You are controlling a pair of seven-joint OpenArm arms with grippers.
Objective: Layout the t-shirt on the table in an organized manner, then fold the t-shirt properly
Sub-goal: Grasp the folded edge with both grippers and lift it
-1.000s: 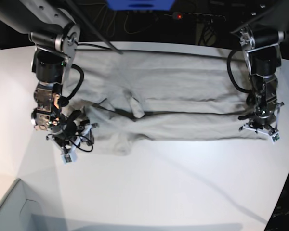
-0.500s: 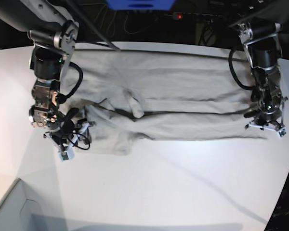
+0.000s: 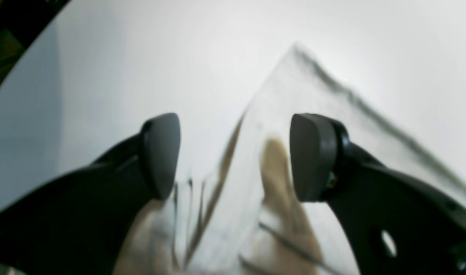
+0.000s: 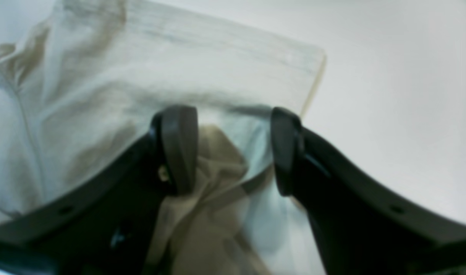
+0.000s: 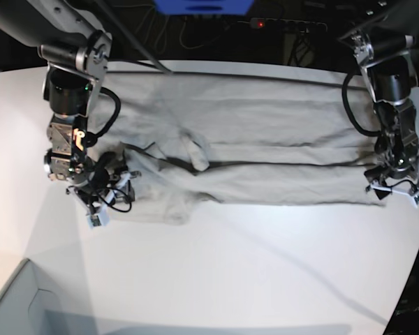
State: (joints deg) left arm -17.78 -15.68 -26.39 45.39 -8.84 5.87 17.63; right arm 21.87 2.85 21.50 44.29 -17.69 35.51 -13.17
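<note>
I see the t-shirt (image 5: pixel 251 146) as plain light grey-beige, no print, with darker tan in its folds toward 6 o'clock in both wrist views. The table (image 5: pixel 230 279) is plain white. My left gripper (image 3: pixel 235 156) and right gripper (image 4: pixel 233 149) have matte dark grey pads on black fingers. At 12 o'clock, a blue object (image 5: pixel 202 5) shows.

My work surface is a large smooth white table (image 5: pixel 230 272) with a curved edge. A light grey-beige cloth t-shirt (image 5: pixel 265 139) lies spread across its far half, rumpled toward my left.
</note>
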